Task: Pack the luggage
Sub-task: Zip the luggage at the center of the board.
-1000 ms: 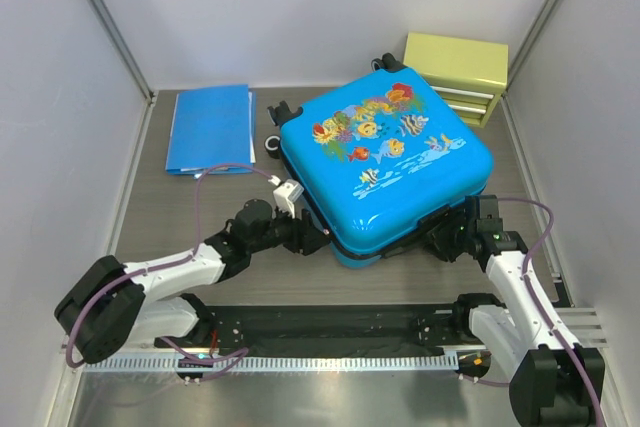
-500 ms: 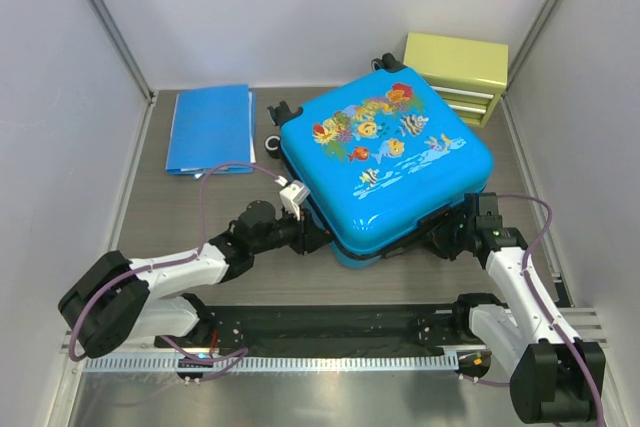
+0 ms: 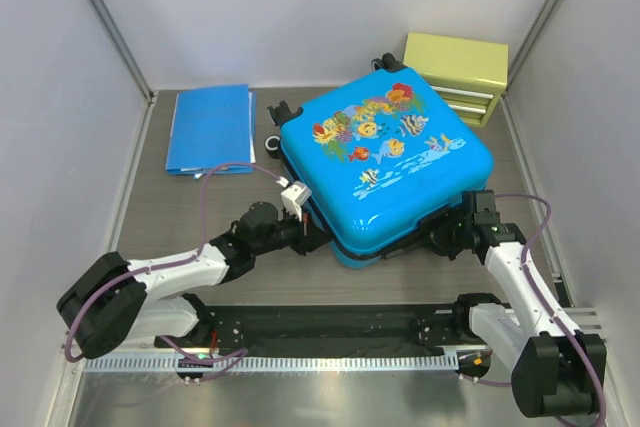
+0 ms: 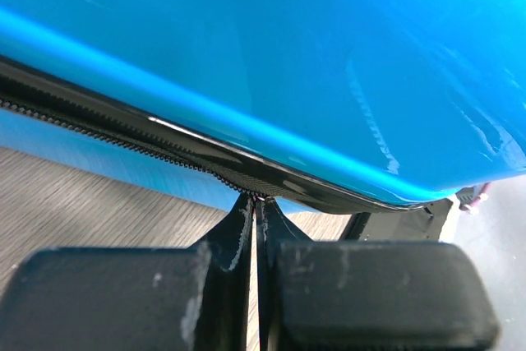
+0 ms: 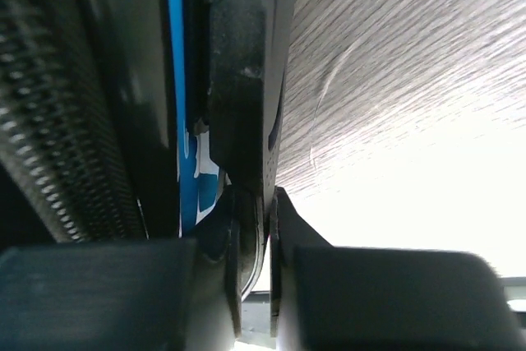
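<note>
blue luggage (image 3: 385, 162) against left end effector (image 3: 319, 238)

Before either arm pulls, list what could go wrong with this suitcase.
1. The left jaws are shut with only their tips at the zipper seam of the luggage; a pull may slip off.
2. The right jaws pinch a thin black part at its near right corner; that shallow hold could slip.
3. Its far corner sits close to the yellow drawer box; a shove might bump it.
</note>
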Action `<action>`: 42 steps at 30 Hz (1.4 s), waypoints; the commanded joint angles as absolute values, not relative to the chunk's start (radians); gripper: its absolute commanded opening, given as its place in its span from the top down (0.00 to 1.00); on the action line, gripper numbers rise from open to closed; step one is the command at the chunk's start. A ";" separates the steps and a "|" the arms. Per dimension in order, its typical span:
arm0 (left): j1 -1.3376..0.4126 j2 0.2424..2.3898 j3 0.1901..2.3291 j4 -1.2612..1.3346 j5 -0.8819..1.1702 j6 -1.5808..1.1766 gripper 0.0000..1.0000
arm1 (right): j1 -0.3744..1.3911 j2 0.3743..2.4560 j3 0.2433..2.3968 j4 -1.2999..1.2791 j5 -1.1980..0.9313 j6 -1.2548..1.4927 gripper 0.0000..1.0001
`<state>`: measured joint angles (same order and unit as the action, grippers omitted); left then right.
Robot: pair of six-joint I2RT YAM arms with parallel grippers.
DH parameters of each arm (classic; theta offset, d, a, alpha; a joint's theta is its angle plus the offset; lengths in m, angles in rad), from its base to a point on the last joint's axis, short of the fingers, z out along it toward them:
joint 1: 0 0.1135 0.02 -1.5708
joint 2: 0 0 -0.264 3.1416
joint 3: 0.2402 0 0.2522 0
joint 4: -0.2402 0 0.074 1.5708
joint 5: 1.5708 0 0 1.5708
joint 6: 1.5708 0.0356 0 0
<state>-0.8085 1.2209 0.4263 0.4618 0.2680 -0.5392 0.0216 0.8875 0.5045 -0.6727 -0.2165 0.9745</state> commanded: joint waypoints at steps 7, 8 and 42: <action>-0.798 1.144 0.486 0.394 -0.170 -0.514 1.00 | 0.026 0.853 0.600 -0.770 0.054 0.936 0.99; -0.796 1.141 0.489 0.387 -0.185 -0.512 1.00 | 0.023 0.845 0.606 -0.773 0.057 0.936 0.99; -0.236 1.469 0.830 0.353 0.089 -0.474 1.00 | -0.161 0.785 0.600 -0.822 0.015 0.828 0.99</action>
